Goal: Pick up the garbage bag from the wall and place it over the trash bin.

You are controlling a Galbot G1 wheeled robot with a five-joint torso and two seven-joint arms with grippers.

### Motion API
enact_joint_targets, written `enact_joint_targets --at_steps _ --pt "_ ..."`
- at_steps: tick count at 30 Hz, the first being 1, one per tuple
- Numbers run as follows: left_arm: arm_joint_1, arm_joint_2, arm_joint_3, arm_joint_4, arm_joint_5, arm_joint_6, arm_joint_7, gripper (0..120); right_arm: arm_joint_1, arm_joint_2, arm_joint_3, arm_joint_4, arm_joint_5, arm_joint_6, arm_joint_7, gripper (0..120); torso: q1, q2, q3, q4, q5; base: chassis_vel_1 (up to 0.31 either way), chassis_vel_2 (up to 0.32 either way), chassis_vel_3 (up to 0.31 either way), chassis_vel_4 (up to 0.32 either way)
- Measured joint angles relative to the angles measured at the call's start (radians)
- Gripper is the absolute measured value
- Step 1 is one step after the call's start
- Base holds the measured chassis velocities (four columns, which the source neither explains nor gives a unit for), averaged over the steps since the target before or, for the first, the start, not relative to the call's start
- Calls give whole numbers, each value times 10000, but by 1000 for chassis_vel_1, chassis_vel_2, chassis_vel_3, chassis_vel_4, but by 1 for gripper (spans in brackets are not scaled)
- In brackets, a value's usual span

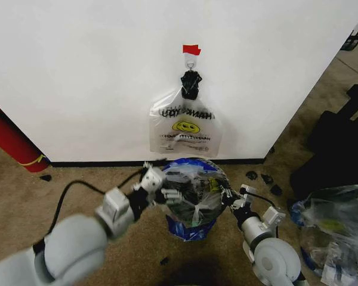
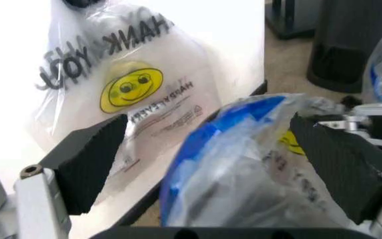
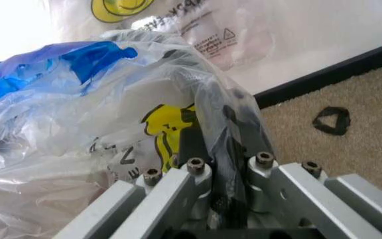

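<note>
Over the trash bin, right fingers pinch the garbage bag; left fingers spread wide.

Head view overhead, wrist views close

The garbage bag was see-through with blue patches and a yellow smiley print. Behind it a whitish bag bore a yellow smiley and black lettering. The wall was white with black baseboard, its tape strip red.
</note>
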Motion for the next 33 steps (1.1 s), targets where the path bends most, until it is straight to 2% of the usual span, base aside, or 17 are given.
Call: enact_joint_targets --at_steps 6,12,15,20,23,24,27,31,33 --pt "-1749 -441 1394 1137 -162 58 143 89 -47 67 -50 -12 -395 -21 -8 1 0 0 0 -4 0 0 0 0 0" --pt "-2283 -675 2229 1631 -73 74 183 83 -67 75 -35 -21 -439 -28 75 1 0 0 0 -3 0 0 0 0 0" --pt "-2508 -745 2644 1913 40 138 255 74 -76 111 -26 4 -432 -43 130 1 0 0 0 -2 0 0 0 0 0" --pt "-2644 -892 2870 2162 187 124 262 69 -72 201 -70 32 -414 -46 245 1 0 0 0 -2 -2 0 0 0 0" --pt "-2675 -965 2919 2302 236 125 190 56 -102 253 -77 43 -414 -45 265 1 0 0 -1 -2 -1 0 0 0 0" --pt "-2675 -965 2919 2302 236 125 190 56 -102 253 -77 43 -414 -45 265 1 0 0 -1 -2 -1 0 0 0 0" --pt "-2655 -1006 2918 2365 238 126 112 46 -115 256 -70 51 -415 -45 268 1 0 0 -1 -2 -2 0 0 0 0" --pt "-2611 -1107 3058 2577 301 120 -20 26 -102 276 -57 76 -414 -43 293 1 0 0 -1 -2 -2 0 0 0 0" --pt "-2611 -1122 3083 2609 326 116 -26 25 -100 282 -58 77 -414 -43 299 1 0 0 -1 -2 -2 0 0 0 0"
